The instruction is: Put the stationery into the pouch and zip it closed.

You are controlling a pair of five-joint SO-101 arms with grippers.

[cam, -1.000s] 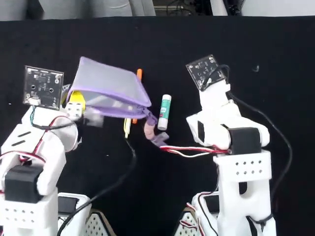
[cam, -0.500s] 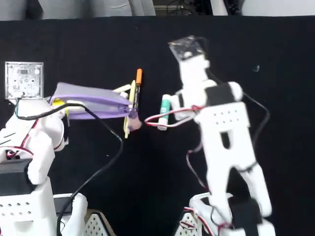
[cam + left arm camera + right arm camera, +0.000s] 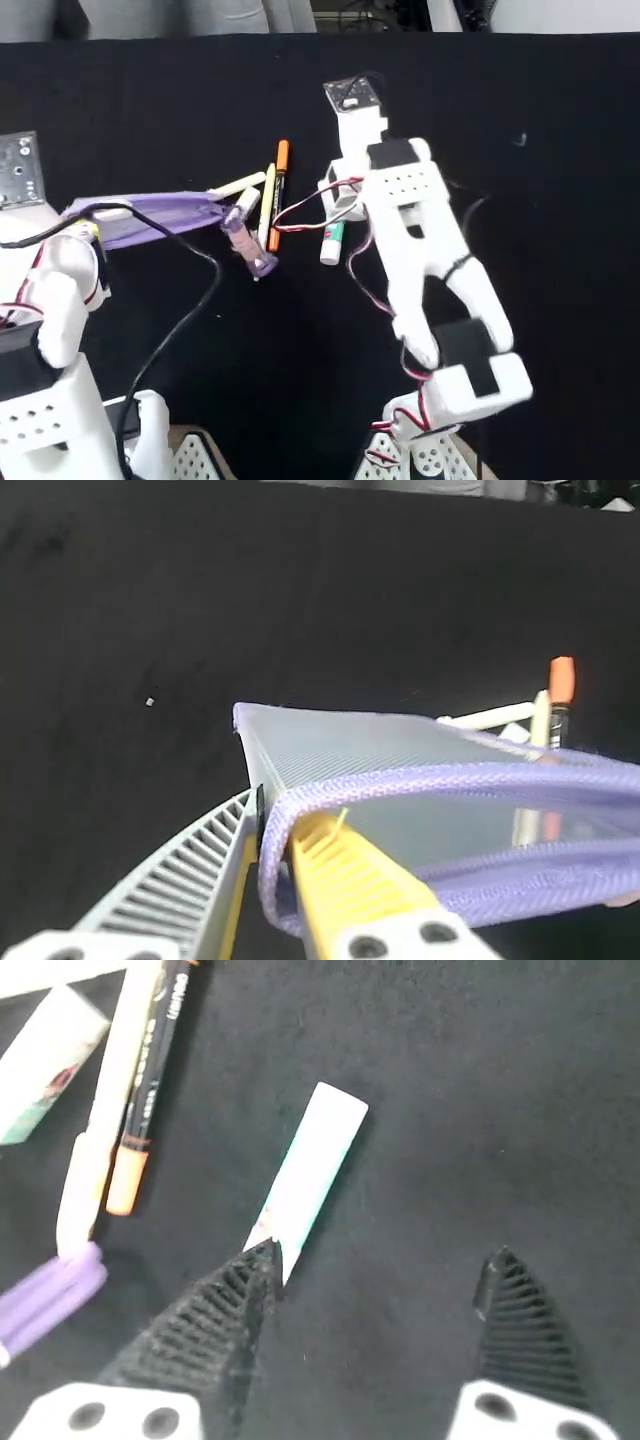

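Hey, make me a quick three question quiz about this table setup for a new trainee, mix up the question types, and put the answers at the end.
1. True or false: the right pincer is shut on the glue stick.
2. What does the left pincer grip? A) the pouch B) a ruler C) nothing
3. Fill in: the orange pen lies ___ the pouch, on the black table.
Key: 1 false, it is open by the glue stick; 2 A; 3 outside.
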